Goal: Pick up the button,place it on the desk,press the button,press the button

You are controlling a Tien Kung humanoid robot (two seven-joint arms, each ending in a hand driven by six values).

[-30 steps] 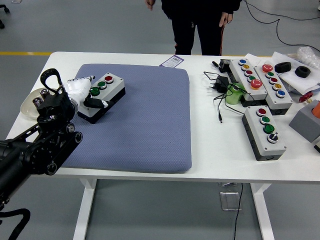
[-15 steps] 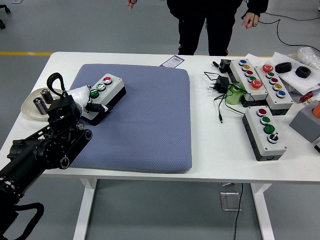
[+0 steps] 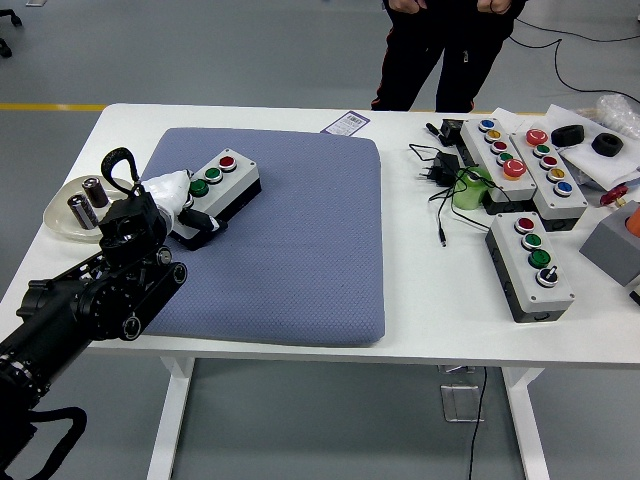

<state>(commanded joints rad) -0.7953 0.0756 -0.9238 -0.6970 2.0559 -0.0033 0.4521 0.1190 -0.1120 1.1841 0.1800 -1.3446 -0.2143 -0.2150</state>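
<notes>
Since the earlier frame the button box [image 3: 222, 184] is sitting a little farther toward the far right, and the person [image 3: 440, 45] at the far edge of the table [image 3: 420, 300] is standing more to the right. This grey box with a black base is lying on the blue pad [image 3: 290, 240] near the pad's far left corner, its long axis running diagonally from near left to far right, with the red button at the far right end and two green ones behind it, faces pointing up. The left hand [image 3: 178, 200], white-gloved, is curling its fingers around the near left end of the box, gripping it. Beside the arm, at the table's left edge, a clear dish [image 3: 62, 222] is holding two batteries [image 3: 86, 201]. Three more button boxes [image 3: 528, 200] and a tangle of black cables [image 3: 445, 175] are occupying the table's right side.
</notes>
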